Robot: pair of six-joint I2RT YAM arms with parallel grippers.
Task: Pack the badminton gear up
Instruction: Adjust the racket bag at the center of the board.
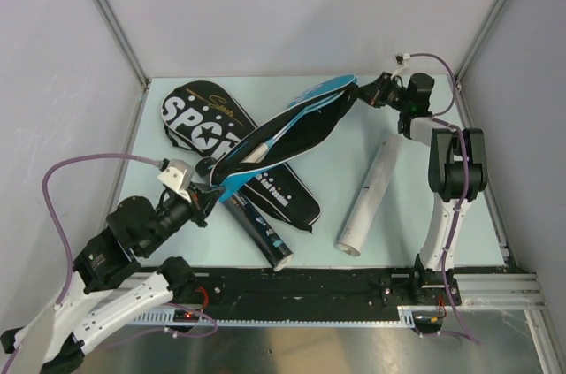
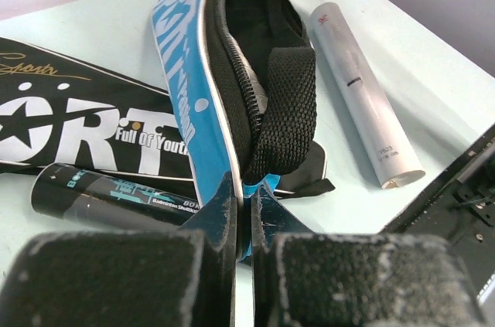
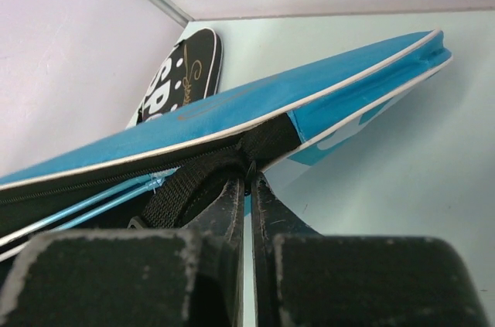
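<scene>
A blue racket cover (image 1: 292,126) is stretched diagonally above the table between both grippers. My left gripper (image 1: 206,194) is shut on its near edge (image 2: 246,188), beside a black webbing strap (image 2: 285,110). My right gripper (image 1: 370,91) is shut at its far end, on the zipper by the strap (image 3: 249,168); a light-blue racket frame (image 3: 100,199) shows inside the open cover. A black "SPORT" cover (image 1: 203,118) lies flat under it. A black tube (image 1: 256,228) and a white tube (image 1: 371,193) lie on the table.
The light-green table (image 1: 442,215) is walled by white panels at the back and both sides. A black rail (image 1: 354,286) runs along the near edge. The white tube (image 2: 360,95) lies to the right of the blue cover.
</scene>
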